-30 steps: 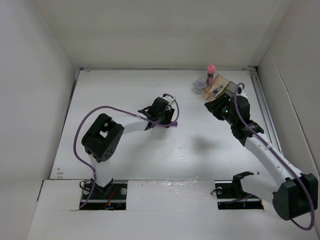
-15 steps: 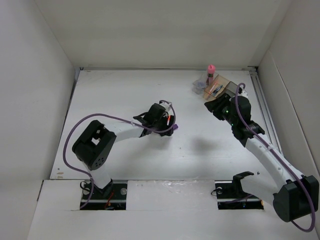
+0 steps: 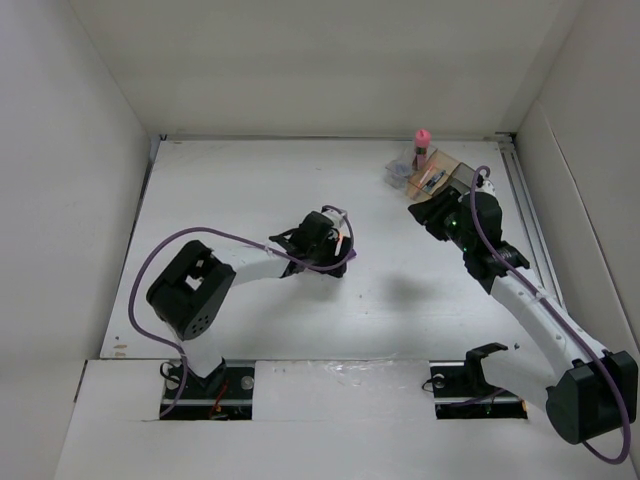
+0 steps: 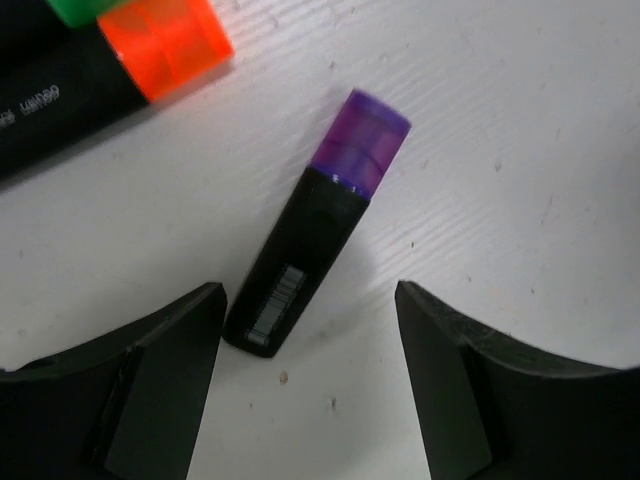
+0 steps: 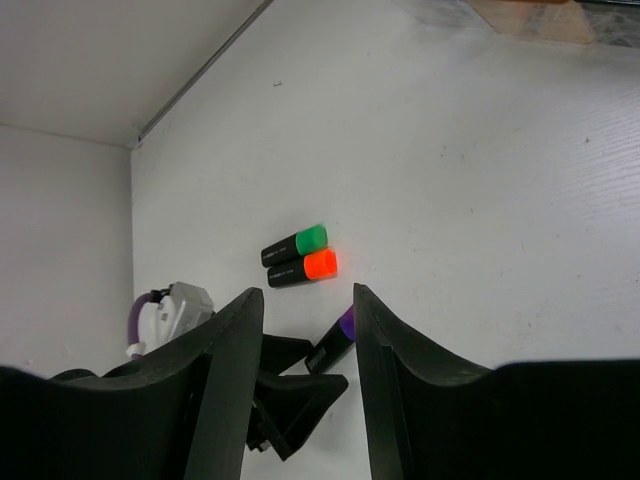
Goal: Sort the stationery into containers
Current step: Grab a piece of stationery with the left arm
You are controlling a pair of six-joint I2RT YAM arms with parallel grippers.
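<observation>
Purple-capped short black marker (image 4: 318,225): lies flat on the white table (image 3: 250,180), a little left of centre in the top view, cap toward the upper right of the left wrist view, barcode end toward the lower left. The barcode end sits between the fingers of the left gripper (image 4: 308,310). The jaws are spread apart, one on each side of the marker, and nothing is grasped. The finger at the lower left is just beside the marker's end; contact cannot be told.

Orange-capped black marker (image 4: 170,45) and green-capped black marker (image 5: 296,243): side by side, touching, at the upper left of the left wrist view, near the purple-capped one but apart from it.

Right gripper (image 5: 305,292): held above the table at the right of the top view, jaws parted, nothing between them.

Translucent plastic tray with square compartments (image 3: 447,163): at the upper right of the top view, just beyond the right gripper. A pink-capped bottle (image 3: 421,145) stands upright at its far edge. The other contents are too small to tell.
</observation>
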